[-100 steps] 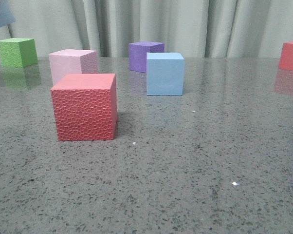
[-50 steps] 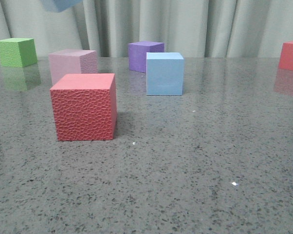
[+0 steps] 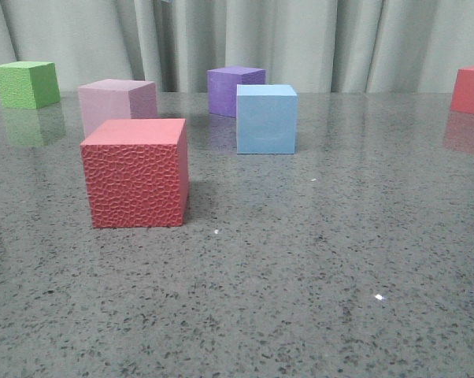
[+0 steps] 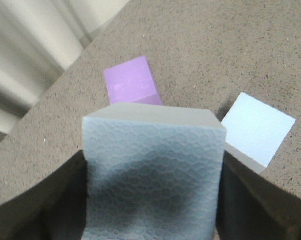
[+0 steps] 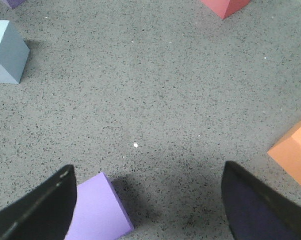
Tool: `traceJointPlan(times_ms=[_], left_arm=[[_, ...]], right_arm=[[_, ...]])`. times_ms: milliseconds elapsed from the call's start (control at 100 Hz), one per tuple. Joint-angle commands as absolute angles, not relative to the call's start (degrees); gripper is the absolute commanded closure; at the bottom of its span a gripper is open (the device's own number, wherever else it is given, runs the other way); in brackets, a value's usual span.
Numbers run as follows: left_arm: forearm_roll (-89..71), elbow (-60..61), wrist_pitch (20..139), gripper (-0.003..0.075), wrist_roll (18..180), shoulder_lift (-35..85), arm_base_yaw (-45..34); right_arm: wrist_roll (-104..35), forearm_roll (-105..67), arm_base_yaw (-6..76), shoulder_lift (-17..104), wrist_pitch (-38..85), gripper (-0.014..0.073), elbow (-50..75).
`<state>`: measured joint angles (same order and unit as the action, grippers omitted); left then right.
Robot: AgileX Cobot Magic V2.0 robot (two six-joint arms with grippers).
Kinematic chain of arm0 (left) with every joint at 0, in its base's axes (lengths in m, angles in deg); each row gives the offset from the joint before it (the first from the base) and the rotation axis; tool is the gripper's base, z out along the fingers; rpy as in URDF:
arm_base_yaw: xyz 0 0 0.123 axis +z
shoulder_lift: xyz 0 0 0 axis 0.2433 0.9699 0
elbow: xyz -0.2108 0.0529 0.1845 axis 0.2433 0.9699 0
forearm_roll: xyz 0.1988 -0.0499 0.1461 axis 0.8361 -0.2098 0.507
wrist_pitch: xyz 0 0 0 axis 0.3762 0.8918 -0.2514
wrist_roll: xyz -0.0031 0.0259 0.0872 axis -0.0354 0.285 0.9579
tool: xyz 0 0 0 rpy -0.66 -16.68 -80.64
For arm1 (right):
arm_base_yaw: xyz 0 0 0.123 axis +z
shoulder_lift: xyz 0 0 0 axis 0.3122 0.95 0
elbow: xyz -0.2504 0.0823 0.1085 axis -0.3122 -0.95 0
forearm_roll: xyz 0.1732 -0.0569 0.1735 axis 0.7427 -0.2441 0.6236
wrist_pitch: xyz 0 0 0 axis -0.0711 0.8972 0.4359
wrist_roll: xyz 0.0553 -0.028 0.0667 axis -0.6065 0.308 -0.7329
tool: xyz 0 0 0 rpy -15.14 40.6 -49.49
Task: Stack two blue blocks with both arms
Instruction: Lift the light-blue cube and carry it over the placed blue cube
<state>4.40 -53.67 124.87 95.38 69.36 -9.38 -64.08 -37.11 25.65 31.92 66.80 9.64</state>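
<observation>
The speckled grey table (image 3: 316, 268) fills the front view, with pale curtains (image 3: 300, 39) hanging behind it. Nearest on it stands a big dimpled red cube (image 3: 135, 173); behind that a pale pink cube (image 3: 115, 105), and at the far left edge a green cube (image 3: 24, 83). One blue block (image 3: 266, 119) sits on the table right of centre, smooth-faced, with a purple cube (image 3: 234, 90) just behind it; another red cube (image 3: 470, 90) stands far right. Neither arm shows in the front view. In the left wrist view the left gripper (image 4: 153, 200) is clamped on a second blue block (image 4: 153, 175), textured on its facing side, held in the air with the resting blue block and the purple cube below it. The right gripper (image 5: 148, 210) hangs with its fingers (image 5: 40, 205) spread wide and nothing between them, over bare table, a lilac cube (image 5: 98, 212) beside one finger and an orange cube (image 5: 294, 151) off to the side.
</observation>
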Motion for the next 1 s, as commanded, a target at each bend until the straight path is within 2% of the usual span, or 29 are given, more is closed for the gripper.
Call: traceJointPlan(times_ms=[0,160,490,990], left_arm=[[2.98,-55.62,120.53,0.0383,96.74,67.12,-10.90],[2.98,-59.90,121.96,0.0383,96.74,70.96,-12.85],[3.37,-77.44,132.17,0.0383,99.68,82.88,-17.15],[4.18,-77.70,136.00,0.0383,104.11,84.00,-18.11]], right_arm=[[-63.55,-37.20,25.63,31.66,63.00,0.0001,10.94],[-63.55,-37.09,25.63,31.66,62.82,0.0001,10.94],[-63.55,-37.09,25.63,31.66,62.88,0.0001,10.94],[-63.55,-37.08,25.63,31.66,63.01,0.0001,10.94]])
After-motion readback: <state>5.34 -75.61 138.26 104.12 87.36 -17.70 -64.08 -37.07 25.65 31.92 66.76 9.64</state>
